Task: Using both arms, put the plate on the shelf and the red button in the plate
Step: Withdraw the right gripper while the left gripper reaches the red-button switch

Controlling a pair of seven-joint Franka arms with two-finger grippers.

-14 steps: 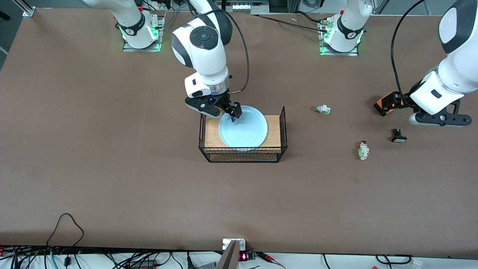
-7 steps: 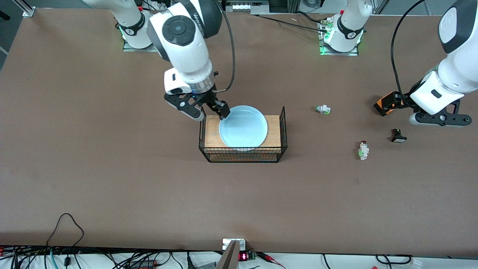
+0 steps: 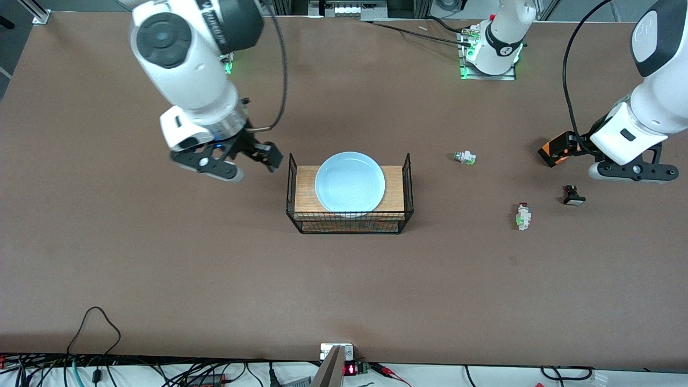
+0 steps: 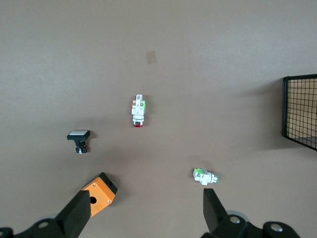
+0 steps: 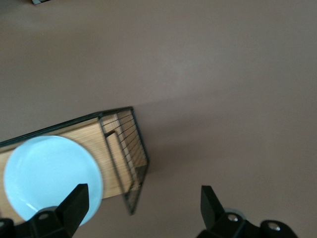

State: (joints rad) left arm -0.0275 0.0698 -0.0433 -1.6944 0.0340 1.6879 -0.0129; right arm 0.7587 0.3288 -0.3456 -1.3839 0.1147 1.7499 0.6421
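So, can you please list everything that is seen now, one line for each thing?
plate: one, pale blue, on the rack's wooden top.
wire rack: one, black with wooden top, mid-table.
red button: one, white with red cap, toward the left arm's end.
white part: one, white and green, between rack and orange box.
black part: one, black with pale face, beside the red button.
orange box: one, orange and black, by the left claw.
left claw: open, above the small parts, waiting.
right claw: open, over bare table beside the rack.
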